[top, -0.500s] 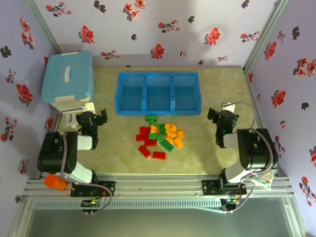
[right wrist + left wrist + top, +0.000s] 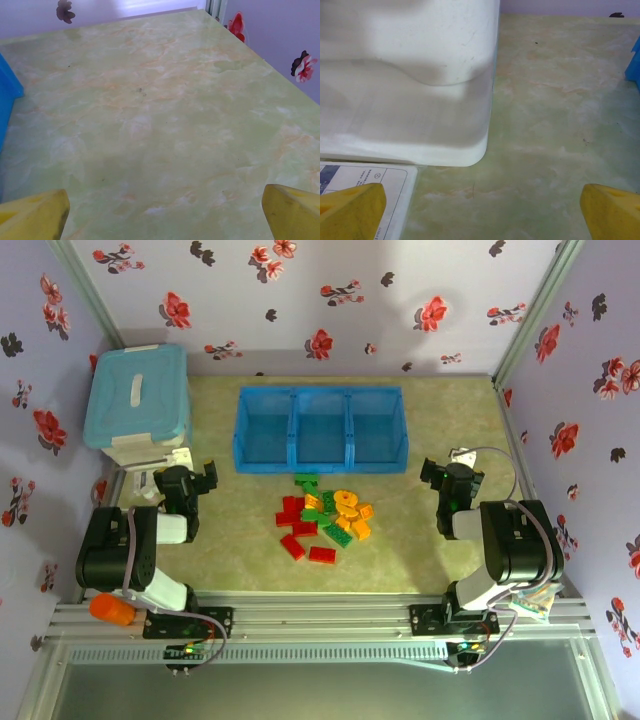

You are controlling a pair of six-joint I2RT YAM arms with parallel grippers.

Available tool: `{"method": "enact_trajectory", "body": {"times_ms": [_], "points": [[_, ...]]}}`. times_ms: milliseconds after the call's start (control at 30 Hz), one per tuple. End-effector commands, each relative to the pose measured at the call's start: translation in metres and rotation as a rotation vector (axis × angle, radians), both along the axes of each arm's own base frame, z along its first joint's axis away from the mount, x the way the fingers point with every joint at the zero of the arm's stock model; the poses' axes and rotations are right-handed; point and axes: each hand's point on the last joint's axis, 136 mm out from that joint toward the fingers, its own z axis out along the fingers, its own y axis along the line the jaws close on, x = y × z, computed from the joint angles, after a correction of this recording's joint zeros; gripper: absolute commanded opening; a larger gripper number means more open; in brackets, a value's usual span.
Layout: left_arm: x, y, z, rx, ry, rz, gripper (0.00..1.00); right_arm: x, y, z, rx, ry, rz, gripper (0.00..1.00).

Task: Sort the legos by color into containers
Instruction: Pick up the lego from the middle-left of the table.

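Several red, green and orange-yellow legos point(image 2: 324, 518) lie in a loose heap on the table, just in front of the containers point(image 2: 320, 428), three empty square sections of one translucent blue tray. My left gripper point(image 2: 186, 478) rests low at the left, open, its yellow fingertips point(image 2: 351, 209) wide apart only partly over bare table. At the right my right gripper point(image 2: 452, 478) is also open, with nothing between its yellow fingertips point(image 2: 292, 210). Both grippers sit well apart from the heap. A blue corner of the tray point(image 2: 7, 90) shows at the left edge of the right wrist view.
A pale blue lidded box point(image 2: 138, 397) with a white base point(image 2: 410, 85) stands at the back left, close ahead of my left gripper. A printed sheet point(image 2: 367, 182) lies under that gripper. Flowered walls enclose the table on three sides.
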Motion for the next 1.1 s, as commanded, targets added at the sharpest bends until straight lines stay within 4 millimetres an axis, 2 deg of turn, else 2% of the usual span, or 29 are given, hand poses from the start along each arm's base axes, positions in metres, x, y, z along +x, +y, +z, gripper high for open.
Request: {"method": "enact_trajectory", "body": {"times_ms": [0,933,1000,1067], "points": [[0.009,0.002,0.013,0.019,-0.042,-0.006,1.00,0.007,-0.002,0.011,-0.006,-0.040,0.003,0.99],[0.010,0.002,0.013,0.017,-0.041,-0.005,1.00,0.008,-0.001,0.012,-0.005,-0.043,0.005,0.99],[0.004,0.005,0.023,0.047,-0.078,0.043,1.00,0.009,0.006,0.023,-0.013,-0.052,0.051,0.99],[-0.007,-0.001,0.047,0.128,-0.109,0.062,1.00,0.005,0.023,0.051,-0.036,-0.032,0.130,0.99]]}}
